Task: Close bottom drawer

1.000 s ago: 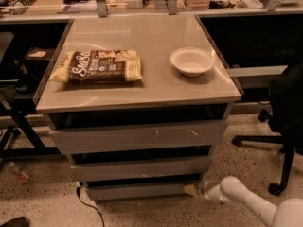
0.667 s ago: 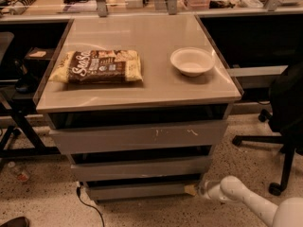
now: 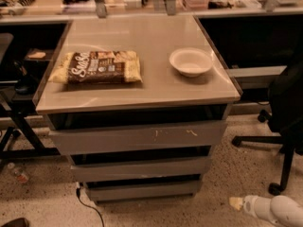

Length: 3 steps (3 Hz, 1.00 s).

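Speckled floor [image 3: 47, 202] meets the bottom drawer [image 3: 144, 190], low, grey, handleless; gripper [image 3: 236, 203] hangs apart rightward, state unclear.

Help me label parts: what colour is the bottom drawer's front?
Grey bottom drawer, camera view; gripper off to its lower right.

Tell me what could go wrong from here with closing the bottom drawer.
The gripper sits low right of the bottom drawer, apart from it; a push from there may catch the front's corner and skew it. The black cable lies by the drawer's left corner and might snag. The office chair base crowds the arm.
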Each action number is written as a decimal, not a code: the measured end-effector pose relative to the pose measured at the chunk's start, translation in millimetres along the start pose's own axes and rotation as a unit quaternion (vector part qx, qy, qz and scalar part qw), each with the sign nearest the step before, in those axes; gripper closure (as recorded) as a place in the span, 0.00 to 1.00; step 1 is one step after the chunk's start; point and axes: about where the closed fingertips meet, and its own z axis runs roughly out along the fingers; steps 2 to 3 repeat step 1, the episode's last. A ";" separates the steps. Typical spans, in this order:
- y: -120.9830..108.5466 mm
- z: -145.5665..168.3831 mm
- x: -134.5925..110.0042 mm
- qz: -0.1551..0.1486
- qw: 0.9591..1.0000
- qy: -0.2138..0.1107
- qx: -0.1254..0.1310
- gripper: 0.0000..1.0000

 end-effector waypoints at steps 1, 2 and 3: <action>1.4 -39.0 4.4 -0.001 1.000 -0.004 0.012 0.82; 1.4 -39.0 4.4 -0.001 1.000 -0.004 0.012 0.82; 1.4 -39.0 4.4 -0.001 1.000 -0.004 0.012 0.82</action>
